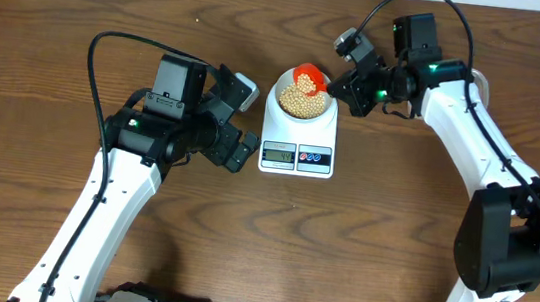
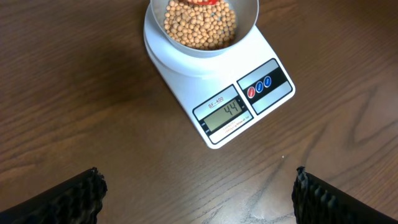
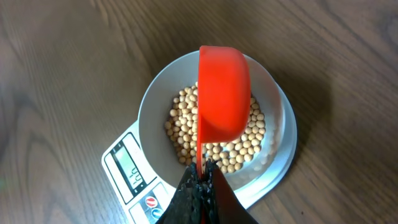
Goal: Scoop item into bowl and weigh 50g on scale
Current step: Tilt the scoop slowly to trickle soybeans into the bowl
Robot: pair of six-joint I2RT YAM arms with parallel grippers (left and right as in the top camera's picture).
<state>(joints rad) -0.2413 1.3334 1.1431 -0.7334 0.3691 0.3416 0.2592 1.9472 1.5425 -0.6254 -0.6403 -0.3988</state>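
Tan-yellow round beans [image 3: 217, 134] lie in the small pale blue-white bowl [image 3: 152, 106] on the flat white digital scale [image 2: 211, 93], just ahead of my right gripper [image 3: 202, 171]. Its jaws pinch the orange-red plastic scoop [image 3: 222, 93] by its handle, tipped over the bowl to pour. My left gripper [image 2: 199, 186] hangs wide and empty before the display [image 2: 225, 113]: 44, so more is needed, I judge.

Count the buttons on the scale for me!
3: a red button and two blue buttons, side by side on the front edge of the scale, right of the display.
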